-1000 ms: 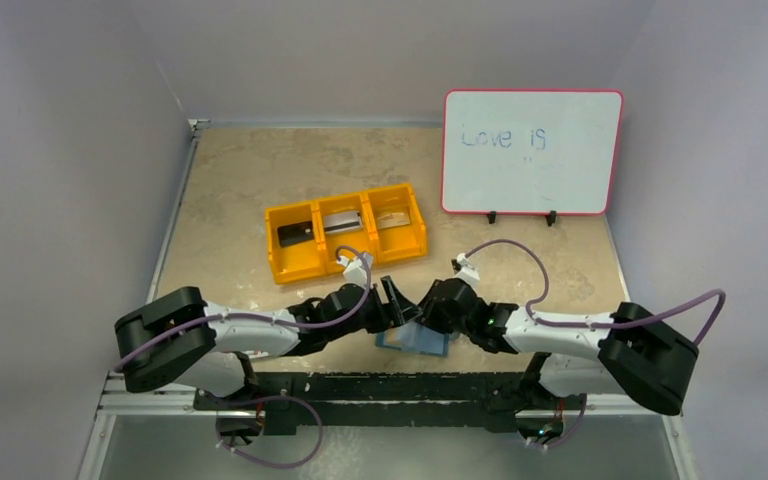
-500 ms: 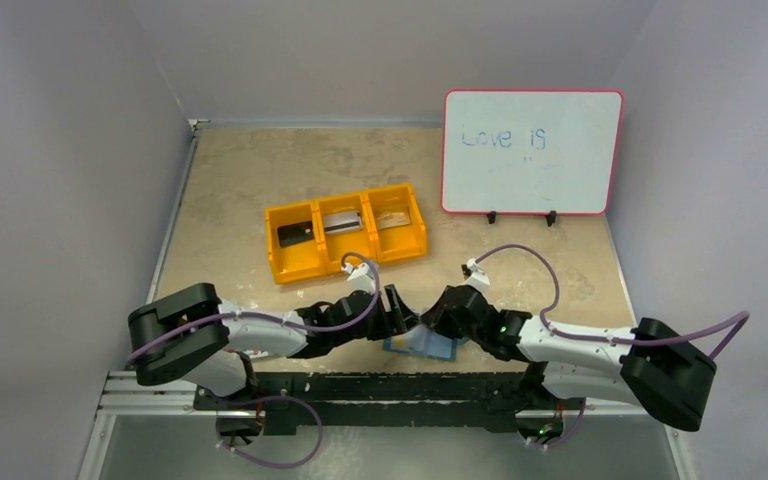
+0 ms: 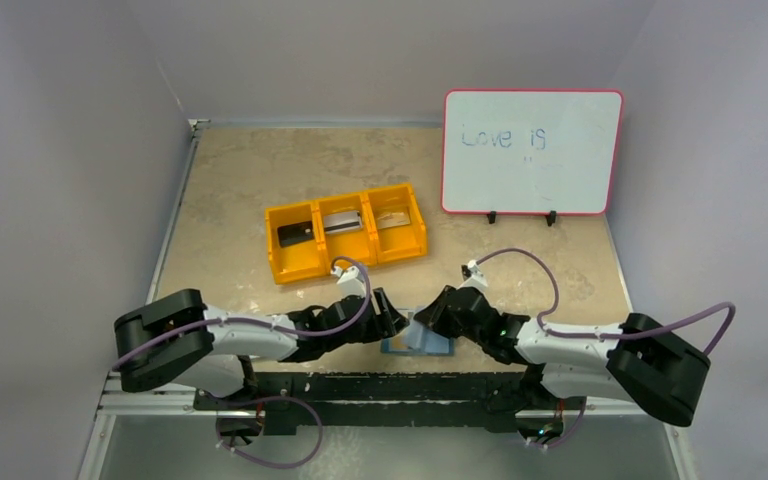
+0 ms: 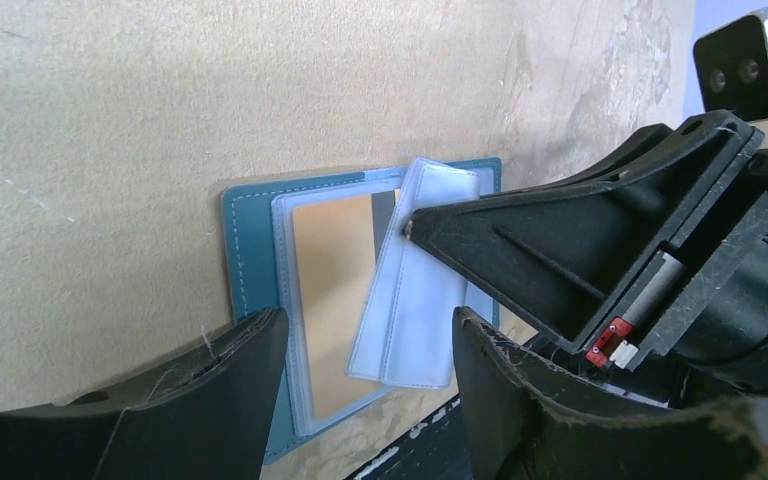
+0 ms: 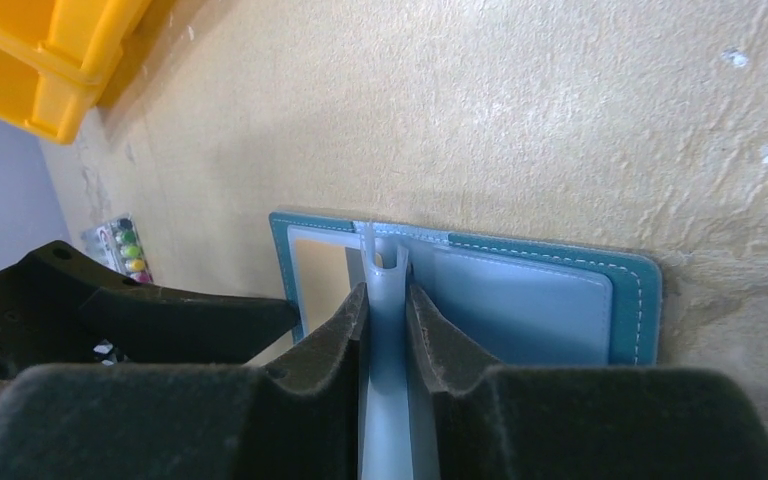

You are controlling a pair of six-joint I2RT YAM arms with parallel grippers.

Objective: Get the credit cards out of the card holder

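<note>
Both arms are folded low and angled inward, converging on the card holder (image 4: 250,250) at the near edge of the surface (image 3: 260,170). The holder is laid open flat: teal stitched cover, paler blue-grey lining. The right hand (image 5: 388,300) is clamped narrow on a translucent pale sleeve leaf (image 4: 410,290), which is lifted off the spine and tilted; dark felt-like pads are seen on both fingers. The left hand (image 4: 365,335) is held wide with nothing gripped, fingers low on either side of the holder; contact cannot be told. A tan credit card (image 4: 332,270) is seen flat in the clear pocket beside the leaf. The surface is beige, mottled and stone-like. Further back, an orange plastic bin (image 3: 305,270) is divided in three: black card (image 3: 295,234), silver card (image 3: 340,222), tan card (image 3: 393,219), one per compartment.
</note>
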